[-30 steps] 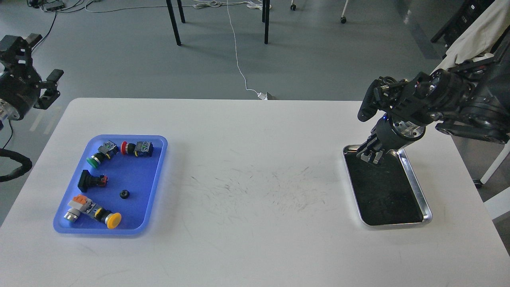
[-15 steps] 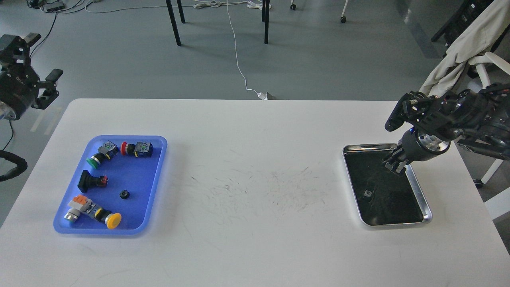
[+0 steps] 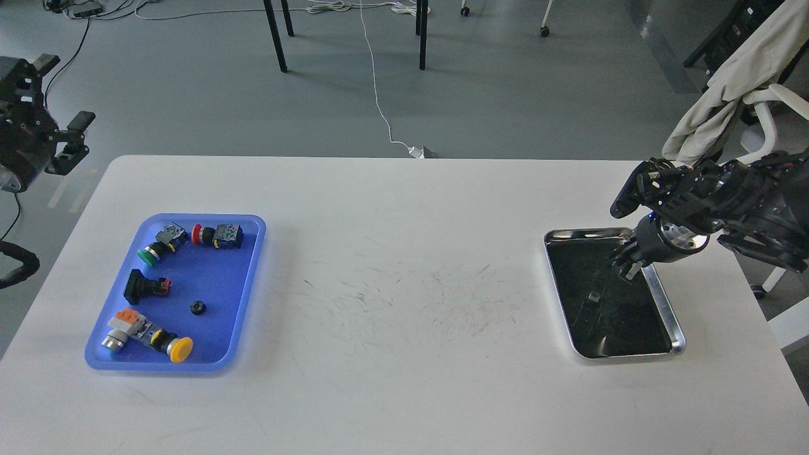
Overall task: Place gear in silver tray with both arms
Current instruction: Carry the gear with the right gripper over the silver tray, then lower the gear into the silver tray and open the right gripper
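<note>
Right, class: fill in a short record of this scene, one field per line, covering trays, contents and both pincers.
table: white
silver tray: right side, nothing inside
blue tray: left side, push buttons and black gear inside
right pincer: above silver tray's far right edge, state unclear
left pincer: off the table, far left, open

I see a white table [image 3: 404,253] with dark scratch marks [image 3: 411,297] in the middle. A blue tray [image 3: 246,278] sits on its left side. A silver tray [image 3: 663,297] sits on its right side.
</note>
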{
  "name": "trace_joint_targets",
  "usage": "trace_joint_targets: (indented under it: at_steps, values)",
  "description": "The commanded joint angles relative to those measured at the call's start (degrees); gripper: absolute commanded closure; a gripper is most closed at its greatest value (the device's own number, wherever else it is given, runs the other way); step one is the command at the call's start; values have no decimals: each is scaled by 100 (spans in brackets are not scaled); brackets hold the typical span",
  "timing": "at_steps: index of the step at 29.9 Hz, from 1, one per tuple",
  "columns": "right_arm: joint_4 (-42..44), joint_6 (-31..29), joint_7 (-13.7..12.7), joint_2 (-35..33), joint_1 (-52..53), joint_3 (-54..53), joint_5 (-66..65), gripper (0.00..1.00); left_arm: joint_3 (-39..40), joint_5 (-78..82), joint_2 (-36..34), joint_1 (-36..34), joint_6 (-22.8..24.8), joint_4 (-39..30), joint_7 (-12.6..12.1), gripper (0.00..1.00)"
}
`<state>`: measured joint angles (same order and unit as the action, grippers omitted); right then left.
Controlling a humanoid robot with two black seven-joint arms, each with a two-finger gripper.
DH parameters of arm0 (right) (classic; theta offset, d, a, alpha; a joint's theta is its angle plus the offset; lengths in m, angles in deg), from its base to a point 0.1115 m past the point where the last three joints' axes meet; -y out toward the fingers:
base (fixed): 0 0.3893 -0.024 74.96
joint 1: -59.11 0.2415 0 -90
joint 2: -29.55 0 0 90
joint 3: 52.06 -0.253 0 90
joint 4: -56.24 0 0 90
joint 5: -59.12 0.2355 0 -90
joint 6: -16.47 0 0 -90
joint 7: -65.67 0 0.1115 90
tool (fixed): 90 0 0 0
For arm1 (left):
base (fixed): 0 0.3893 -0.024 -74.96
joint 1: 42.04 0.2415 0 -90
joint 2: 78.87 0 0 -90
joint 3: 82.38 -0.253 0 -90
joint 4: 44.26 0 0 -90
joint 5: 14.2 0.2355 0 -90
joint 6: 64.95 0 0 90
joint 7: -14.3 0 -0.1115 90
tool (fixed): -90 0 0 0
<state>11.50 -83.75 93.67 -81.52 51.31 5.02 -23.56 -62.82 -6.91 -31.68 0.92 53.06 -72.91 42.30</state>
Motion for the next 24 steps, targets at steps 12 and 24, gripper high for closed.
trace_joint_targets:
  at_steps: [12,24]
  values:
    - [-26,3,0,261,-37,-118,15,87,4,-9,9,2,0,0,0,2]
    - [18,-6,0,199,-107,-110,6,76,4,0,18,11,0,0,0,2]
